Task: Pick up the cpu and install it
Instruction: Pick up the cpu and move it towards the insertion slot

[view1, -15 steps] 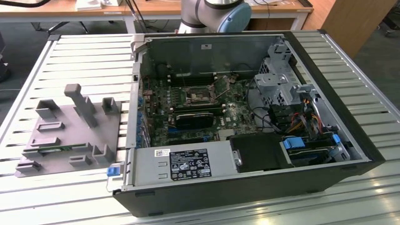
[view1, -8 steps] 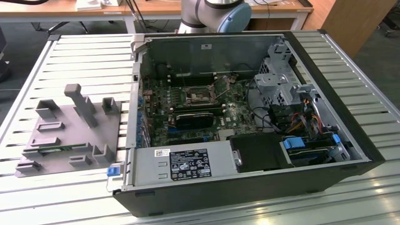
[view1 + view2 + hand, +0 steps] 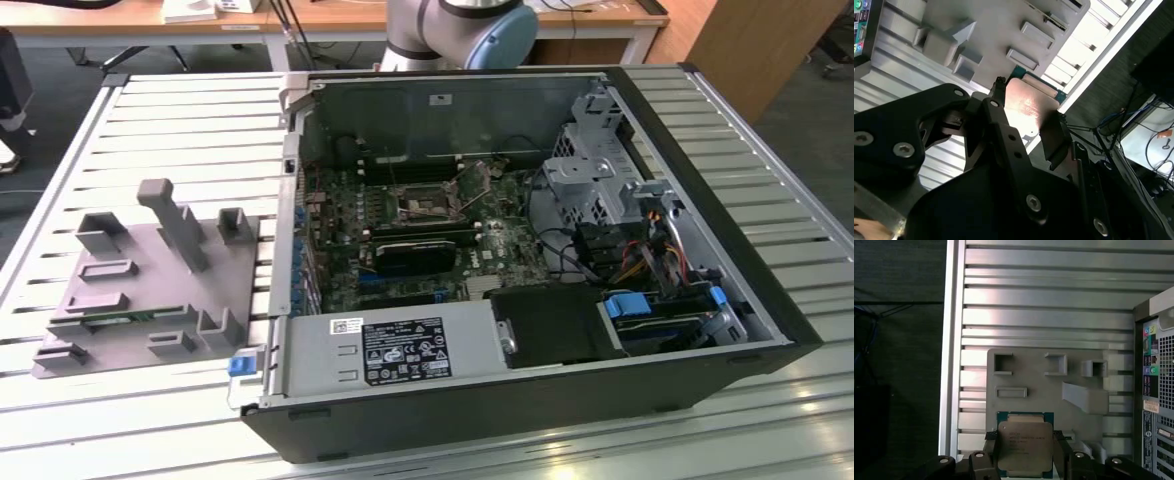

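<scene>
I see the gripper (image 3: 1025, 442) clenched on the cpu (image 3: 1025, 455) by two opposite edges, above the grey fixture plate (image 3: 1039, 400) on the slatted table (image 3: 1054, 315), which lies on the exterior view's left of the open computer case (image 3: 534, 400).

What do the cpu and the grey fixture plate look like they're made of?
The cpu: a metal lid by the look of it, brushed silver-grey with a soft sheen, sitting on a thin green board edge that is likely laminate. The fixture plate: uniform matte grey with blocky raised shapes, probably moulded or printed plastic.
</scene>
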`<state>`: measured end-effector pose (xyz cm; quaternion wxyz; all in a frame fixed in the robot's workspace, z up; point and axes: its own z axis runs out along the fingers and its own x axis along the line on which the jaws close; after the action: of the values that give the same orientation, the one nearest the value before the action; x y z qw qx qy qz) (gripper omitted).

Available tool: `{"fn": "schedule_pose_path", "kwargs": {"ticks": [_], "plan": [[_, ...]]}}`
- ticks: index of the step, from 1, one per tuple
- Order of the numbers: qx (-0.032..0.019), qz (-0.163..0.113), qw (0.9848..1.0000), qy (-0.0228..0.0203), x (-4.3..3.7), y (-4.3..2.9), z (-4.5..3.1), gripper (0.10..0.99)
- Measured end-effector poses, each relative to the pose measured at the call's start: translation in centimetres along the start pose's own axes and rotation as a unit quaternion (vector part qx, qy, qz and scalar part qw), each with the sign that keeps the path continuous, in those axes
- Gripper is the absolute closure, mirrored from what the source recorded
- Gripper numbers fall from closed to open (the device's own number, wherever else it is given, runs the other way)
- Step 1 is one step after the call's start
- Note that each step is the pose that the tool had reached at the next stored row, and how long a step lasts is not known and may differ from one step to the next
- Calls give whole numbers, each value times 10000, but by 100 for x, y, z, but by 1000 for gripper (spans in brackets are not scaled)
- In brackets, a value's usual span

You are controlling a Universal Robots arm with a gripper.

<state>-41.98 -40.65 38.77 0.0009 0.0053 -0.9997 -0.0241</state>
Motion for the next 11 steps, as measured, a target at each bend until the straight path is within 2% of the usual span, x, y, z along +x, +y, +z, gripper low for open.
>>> {"fn": "schedule_pose_path", "kwargs": {"ticks": [11], "plan": [[0,0,10000,0,-177,-1,0,557]]}}
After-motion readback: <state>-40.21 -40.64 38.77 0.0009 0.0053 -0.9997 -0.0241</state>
